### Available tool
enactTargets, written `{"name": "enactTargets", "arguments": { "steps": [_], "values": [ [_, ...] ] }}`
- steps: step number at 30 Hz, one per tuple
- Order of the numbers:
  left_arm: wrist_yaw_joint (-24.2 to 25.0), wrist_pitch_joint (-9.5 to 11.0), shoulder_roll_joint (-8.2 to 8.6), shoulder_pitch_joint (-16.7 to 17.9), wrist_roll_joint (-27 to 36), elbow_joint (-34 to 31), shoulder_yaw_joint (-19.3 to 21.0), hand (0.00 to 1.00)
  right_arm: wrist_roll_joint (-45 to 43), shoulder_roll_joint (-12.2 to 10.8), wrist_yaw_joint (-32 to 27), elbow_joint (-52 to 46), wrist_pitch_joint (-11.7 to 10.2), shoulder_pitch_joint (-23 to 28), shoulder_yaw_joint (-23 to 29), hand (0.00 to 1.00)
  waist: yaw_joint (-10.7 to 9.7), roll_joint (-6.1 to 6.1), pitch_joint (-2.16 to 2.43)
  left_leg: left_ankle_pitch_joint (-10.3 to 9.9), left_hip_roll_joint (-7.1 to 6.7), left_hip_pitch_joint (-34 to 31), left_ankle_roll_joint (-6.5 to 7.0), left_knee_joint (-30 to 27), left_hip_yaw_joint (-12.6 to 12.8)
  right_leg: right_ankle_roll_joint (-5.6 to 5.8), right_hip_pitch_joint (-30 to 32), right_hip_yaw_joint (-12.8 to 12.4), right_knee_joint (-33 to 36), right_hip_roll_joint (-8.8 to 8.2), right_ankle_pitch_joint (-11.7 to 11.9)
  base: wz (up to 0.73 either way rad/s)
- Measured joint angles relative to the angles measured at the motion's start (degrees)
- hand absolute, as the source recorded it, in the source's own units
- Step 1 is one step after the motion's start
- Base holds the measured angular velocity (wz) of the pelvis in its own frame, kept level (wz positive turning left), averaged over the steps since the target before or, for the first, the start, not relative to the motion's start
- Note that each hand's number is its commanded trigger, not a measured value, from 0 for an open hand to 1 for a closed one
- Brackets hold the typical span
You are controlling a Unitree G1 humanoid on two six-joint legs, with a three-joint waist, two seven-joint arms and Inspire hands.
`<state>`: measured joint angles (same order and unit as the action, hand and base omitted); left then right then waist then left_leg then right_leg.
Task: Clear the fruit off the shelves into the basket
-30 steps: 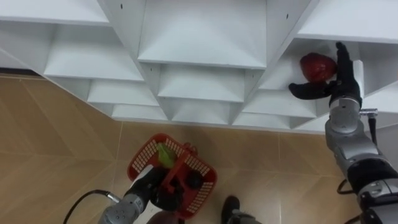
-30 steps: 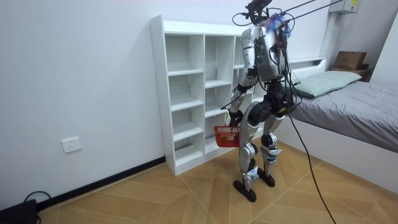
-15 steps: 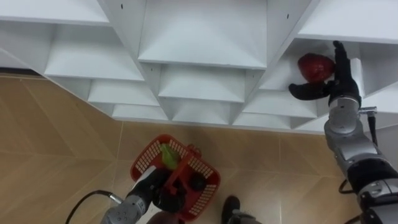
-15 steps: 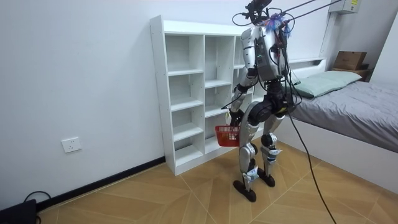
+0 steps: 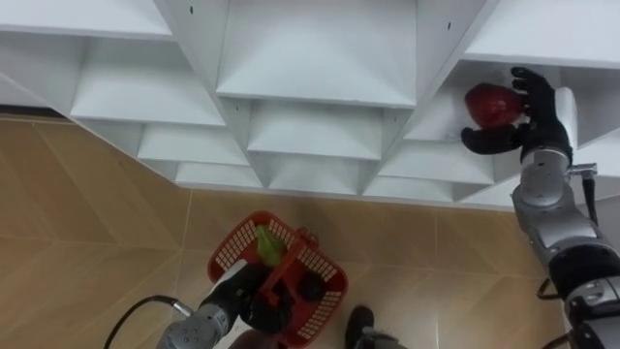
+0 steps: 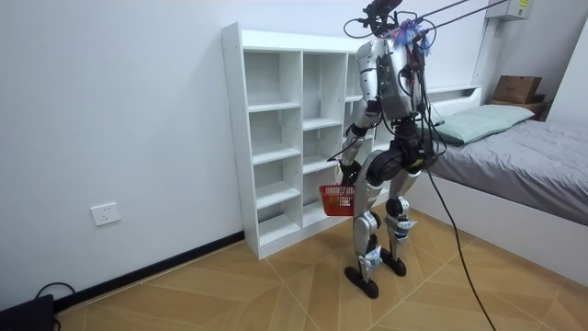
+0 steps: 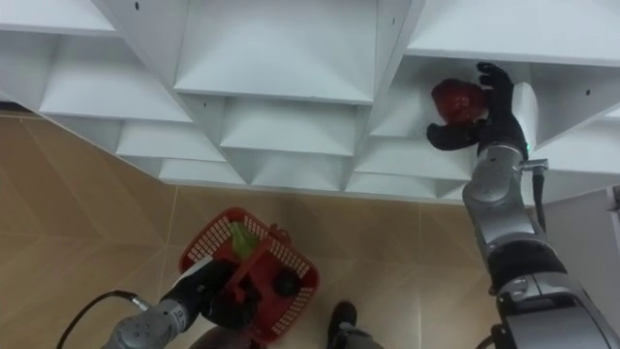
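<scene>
Right hand (image 5: 535, 116) is up in a right-column cubby of the white wooden closet (image 5: 320, 58), fingers curled over the round red fruit (image 5: 489, 105) w/ thumb under it; grip looks partial. Risks: fruit could slip off the fingertips & drop to the floor on the way out, or the hand may clip the shelf above. Left hand (image 5: 254, 296) is closed on the handle of the red plastic mesh basket (image 5: 232, 242), low by the legs. Basket hangs tilted, so the green fruit (image 5: 268, 247) inside may spill.

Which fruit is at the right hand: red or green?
The red fruit, on the shelf with the right hand curled round it; the green fruit lies in the basket.
</scene>
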<state>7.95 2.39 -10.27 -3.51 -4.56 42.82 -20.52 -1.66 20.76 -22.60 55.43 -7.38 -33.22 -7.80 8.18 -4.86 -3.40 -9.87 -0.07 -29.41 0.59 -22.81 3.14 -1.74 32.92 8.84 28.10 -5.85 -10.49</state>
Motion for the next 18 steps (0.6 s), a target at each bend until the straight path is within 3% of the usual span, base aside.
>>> {"name": "enactTargets", "arguments": {
  "steps": [18],
  "values": [
    [-0.1, 0.0, 0.01, -0.4, 0.0, 0.1, -0.2, 1.00, 0.2, -0.1, 2.2, 0.0, 1.1, -0.1, -1.1, 1.00, 0.0, -0.02, 0.01, 0.7, 0.23, 0.2, -0.18, 0.1, 0.0, -0.35, -0.2, -0.1, -0.6, 0.18, 0.6, 0.00]
  ]
}}
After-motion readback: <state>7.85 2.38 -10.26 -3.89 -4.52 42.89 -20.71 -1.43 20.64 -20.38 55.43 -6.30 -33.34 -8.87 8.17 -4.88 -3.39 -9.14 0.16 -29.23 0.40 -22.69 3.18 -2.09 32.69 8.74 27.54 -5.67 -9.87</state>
